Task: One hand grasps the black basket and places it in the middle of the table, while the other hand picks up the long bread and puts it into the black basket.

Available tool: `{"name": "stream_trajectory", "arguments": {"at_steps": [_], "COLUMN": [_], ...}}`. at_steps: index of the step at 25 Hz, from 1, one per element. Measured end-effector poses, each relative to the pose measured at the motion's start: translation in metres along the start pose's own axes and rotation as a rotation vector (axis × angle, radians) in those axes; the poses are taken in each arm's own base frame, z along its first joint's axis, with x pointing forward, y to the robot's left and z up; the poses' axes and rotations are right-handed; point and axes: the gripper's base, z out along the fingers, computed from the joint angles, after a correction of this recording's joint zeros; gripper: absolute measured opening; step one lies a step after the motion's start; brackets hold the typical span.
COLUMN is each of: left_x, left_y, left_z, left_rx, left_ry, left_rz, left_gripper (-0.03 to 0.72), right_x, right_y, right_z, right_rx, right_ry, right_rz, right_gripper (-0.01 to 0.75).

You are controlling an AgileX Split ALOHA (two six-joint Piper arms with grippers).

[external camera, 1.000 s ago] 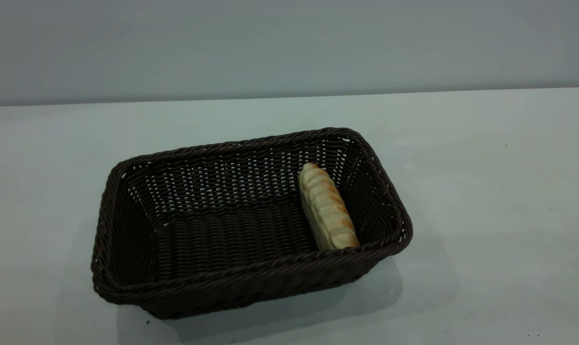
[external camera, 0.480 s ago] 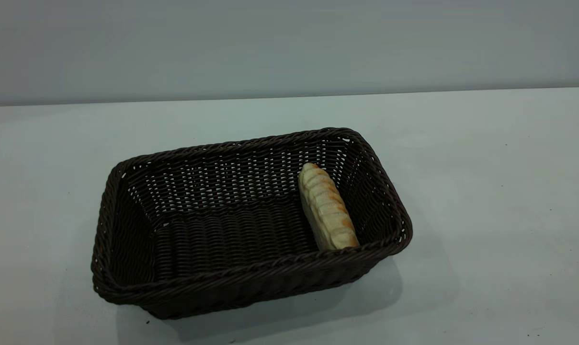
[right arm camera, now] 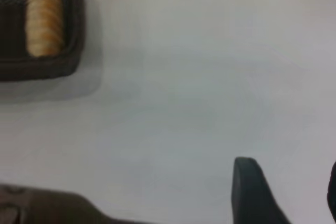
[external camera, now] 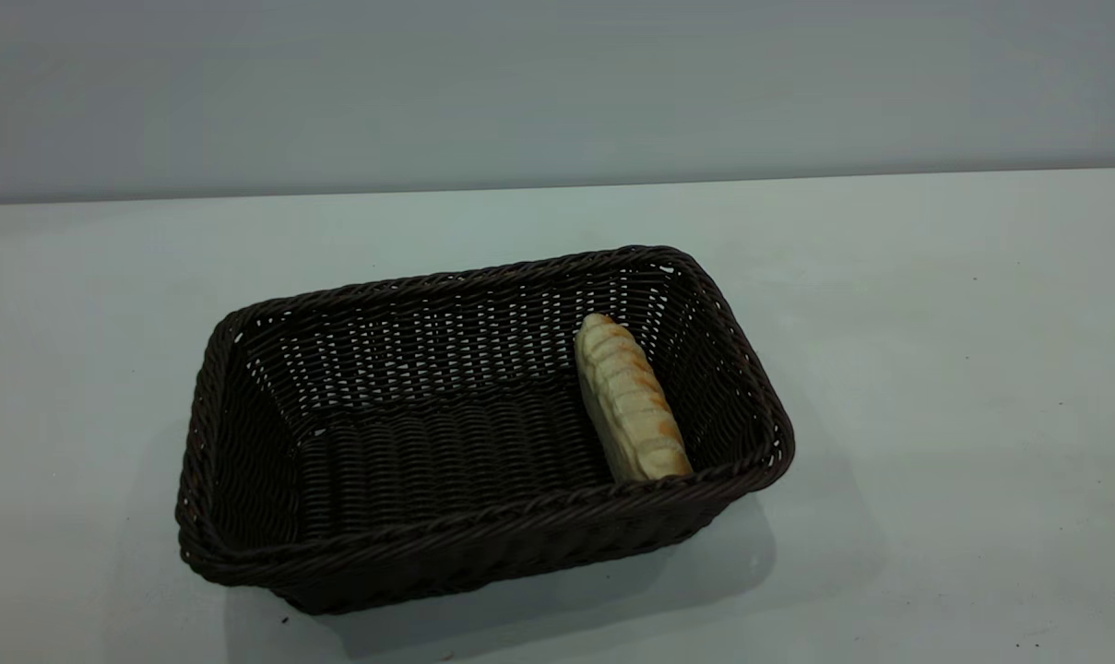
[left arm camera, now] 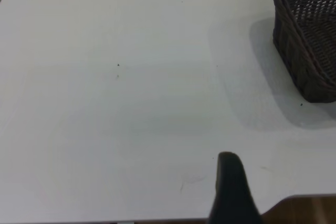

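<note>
The basket (external camera: 483, 433) sits near the middle of the table (external camera: 935, 387). The bread (external camera: 629, 398) lies inside it, at the right end, leaning on the wall. It looks like the job is done, so both arms wait far from the basket. The right gripper (right arm camera: 294, 192) is open and holds nothing. Only one finger of the left gripper (left arm camera: 233, 190) shows, so I cannot tell if it is open.
</note>
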Motion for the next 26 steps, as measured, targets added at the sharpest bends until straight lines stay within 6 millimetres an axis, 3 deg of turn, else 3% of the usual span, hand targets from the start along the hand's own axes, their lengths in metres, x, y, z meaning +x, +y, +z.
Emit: {"name": "stream_trajectory", "arguments": {"at_steps": [6,26], "left_x": [0.0000,0.0001], "left_y": [0.0000,0.0000], "left_z": [0.0000,0.0000], "left_rx": [0.000,0.000], "left_ry": [0.000,0.001], "left_rz": [0.000,0.006], "left_gripper": [0.550,0.550], "right_x": [0.0011,0.0011], "right_y": [0.0011,0.0011], "right_z": [-0.0014,-0.0014], "right_rx": [-0.103,-0.104], "right_ry": [0.003,0.003], "right_rz": [-0.074,-0.076], "right_gripper": [0.333,0.333]}}
